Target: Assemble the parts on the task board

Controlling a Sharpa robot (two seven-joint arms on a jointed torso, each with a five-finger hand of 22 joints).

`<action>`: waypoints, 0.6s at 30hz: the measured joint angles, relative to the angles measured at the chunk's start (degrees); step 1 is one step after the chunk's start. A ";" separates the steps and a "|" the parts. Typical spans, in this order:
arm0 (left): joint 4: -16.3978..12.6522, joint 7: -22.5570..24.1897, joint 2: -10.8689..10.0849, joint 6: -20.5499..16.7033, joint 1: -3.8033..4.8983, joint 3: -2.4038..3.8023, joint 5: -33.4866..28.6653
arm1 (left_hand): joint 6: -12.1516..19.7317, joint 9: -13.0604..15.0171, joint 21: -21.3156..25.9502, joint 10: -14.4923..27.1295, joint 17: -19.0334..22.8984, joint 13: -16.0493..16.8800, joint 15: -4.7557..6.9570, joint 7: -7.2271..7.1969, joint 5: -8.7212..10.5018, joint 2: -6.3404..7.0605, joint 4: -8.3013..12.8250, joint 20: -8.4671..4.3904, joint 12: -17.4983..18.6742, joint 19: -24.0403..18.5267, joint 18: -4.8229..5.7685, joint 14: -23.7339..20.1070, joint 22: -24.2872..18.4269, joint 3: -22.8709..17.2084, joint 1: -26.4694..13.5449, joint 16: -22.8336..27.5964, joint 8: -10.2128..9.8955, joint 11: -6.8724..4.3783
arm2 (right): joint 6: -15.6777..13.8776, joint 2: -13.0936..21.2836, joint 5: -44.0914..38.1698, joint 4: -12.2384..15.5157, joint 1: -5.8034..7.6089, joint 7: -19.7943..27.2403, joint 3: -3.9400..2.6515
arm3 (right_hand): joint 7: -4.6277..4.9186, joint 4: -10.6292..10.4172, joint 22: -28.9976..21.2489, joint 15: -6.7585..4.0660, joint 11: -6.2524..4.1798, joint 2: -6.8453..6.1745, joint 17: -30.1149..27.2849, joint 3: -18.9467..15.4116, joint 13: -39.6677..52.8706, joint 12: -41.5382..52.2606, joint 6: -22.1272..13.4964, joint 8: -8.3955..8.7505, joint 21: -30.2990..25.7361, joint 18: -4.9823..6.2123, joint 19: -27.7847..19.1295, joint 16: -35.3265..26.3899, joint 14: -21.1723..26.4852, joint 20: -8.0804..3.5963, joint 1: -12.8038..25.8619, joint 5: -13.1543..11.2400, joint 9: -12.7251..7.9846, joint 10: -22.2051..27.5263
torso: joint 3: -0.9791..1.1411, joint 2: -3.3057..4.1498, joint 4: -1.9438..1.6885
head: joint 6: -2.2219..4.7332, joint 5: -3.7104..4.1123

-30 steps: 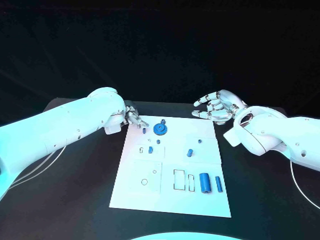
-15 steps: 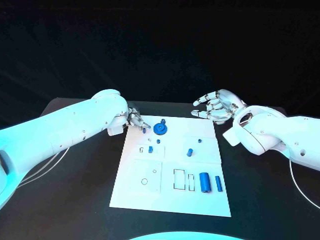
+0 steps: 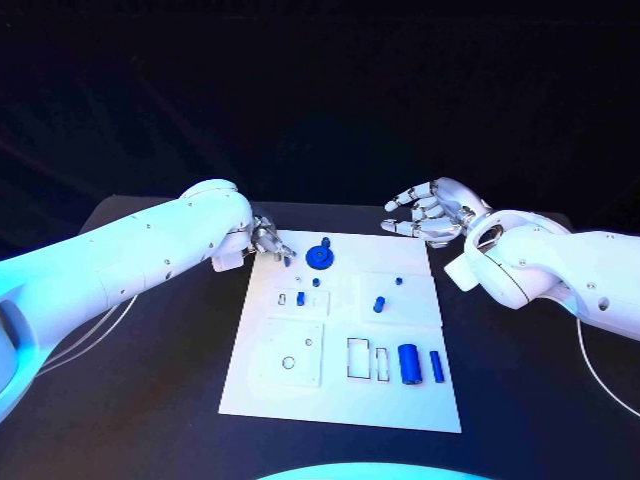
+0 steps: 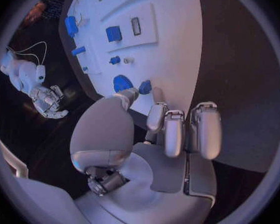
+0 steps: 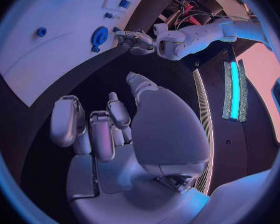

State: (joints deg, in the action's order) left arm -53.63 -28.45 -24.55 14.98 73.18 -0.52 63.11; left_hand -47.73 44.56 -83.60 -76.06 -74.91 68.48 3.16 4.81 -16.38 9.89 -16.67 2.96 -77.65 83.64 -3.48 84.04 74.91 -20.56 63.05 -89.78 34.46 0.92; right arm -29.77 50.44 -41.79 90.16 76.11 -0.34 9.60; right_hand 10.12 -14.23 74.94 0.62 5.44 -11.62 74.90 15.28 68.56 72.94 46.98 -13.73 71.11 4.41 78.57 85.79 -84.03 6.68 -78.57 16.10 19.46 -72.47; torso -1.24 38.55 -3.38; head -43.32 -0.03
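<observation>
The white task board (image 3: 342,395) lies in the middle of the table. My left hand (image 3: 267,240) is at the board's far left corner. Its thumb (image 4: 129,93) and a fingertip reach for a small blue peg (image 4: 145,87) at the board's edge. Just beside them is a round blue gear (image 3: 320,257). Further parts stand on the board: a small blue block (image 3: 301,298), a short blue peg (image 3: 379,304), a thick blue cylinder (image 3: 408,363) and a slim blue bar (image 3: 436,365). My right hand (image 3: 433,213) hovers off the far right corner, fingers loosely bent, holding nothing.
The black table (image 3: 147,380) runs on both sides of the board. My white left forearm (image 3: 133,260) crosses the table's left side, and my right forearm (image 3: 565,275) crosses its right side. Cables (image 3: 609,370) hang beside the right arm.
My left hand has crept a little towards the board, and the small blue peg still shows just below its fingertips. The right hand has barely moved.
</observation>
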 measured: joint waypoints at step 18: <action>0.18 0.58 0.35 0.18 0.05 -0.04 -1.21 | -0.73 -0.08 0.00 0.20 0.00 0.22 0.00 -0.30 0.00 -2.74 1.27 0.00 0.00 0.00 0.00 0.00 0.00 -2.87 7.26 0.00 -0.70 -0.21 | 0.01 -0.02 0.00 -0.01 0.00 0.00 0.00 | 0.00 -0.16 -0.01 0.00 -0.21 0.00 0.04 0.16 0.00 0.00 0.00 0.00 0.00 0.00 0.00 0.00 0.00 0.00 0.00 0.00 -0.07 -0.21 | -0.04 -0.03 0.01 | -0.07 0.02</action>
State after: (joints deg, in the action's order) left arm -53.45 -27.88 -24.19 15.16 73.23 -0.56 61.91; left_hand -48.46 44.47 -83.60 -75.85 -74.91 68.70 3.16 4.51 -16.38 7.15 -15.40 2.96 -77.66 83.64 -3.47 84.04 74.91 -23.43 70.31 -89.78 33.76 0.71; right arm -29.76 50.42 -41.79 90.15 76.11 -0.34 9.60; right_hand 10.12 -14.39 74.92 0.62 5.23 -11.62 74.95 15.44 68.56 72.94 46.98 -13.73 71.11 4.41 78.57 85.79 -84.03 6.68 -78.58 16.10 19.40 -72.68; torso -1.29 38.52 -3.38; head -43.39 -0.01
